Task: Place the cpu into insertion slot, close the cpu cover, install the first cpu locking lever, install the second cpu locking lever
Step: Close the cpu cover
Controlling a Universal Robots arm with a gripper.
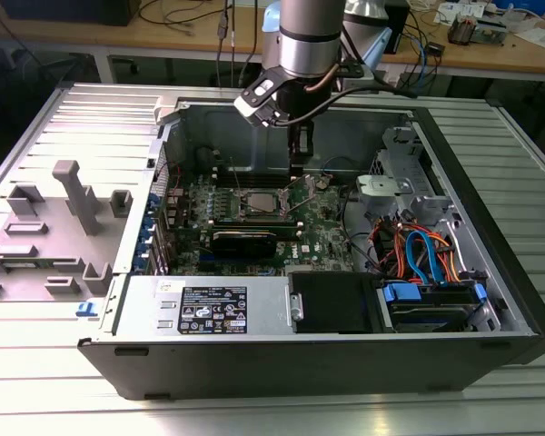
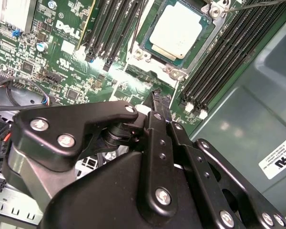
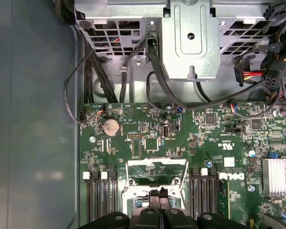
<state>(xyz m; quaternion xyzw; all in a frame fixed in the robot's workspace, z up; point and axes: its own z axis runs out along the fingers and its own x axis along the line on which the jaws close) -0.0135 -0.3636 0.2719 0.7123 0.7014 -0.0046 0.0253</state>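
Observation:
The cpu [image 2: 176,31], a square chip with a silver top, lies flat in the insertion slot [image 2: 150,21] on the green board; in the exterior view the cpu [image 1: 259,202] sits mid-board. The cpu cover [image 3: 157,163], a silver frame with a square window, is swung open and off the chip. My gripper [image 2: 159,98] is shut with its black fingertips pressed together and nothing visible between them. It hovers at the open cover's edge [image 2: 155,71], beside the chip. In the exterior view the gripper [image 1: 300,154] hangs just behind the socket. A thin wire lever [image 2: 257,5] runs past the socket's corner.
Black memory slots [image 2: 229,52] flank the socket on both sides. A finned heatsink [image 3: 279,174], a coin battery [image 3: 110,127] and black cables [image 3: 93,71] lie near. The drive cage [image 1: 391,186] and coloured cables [image 1: 418,250] fill the exterior view's right. Grey fixtures [image 1: 73,195] stand outside the case.

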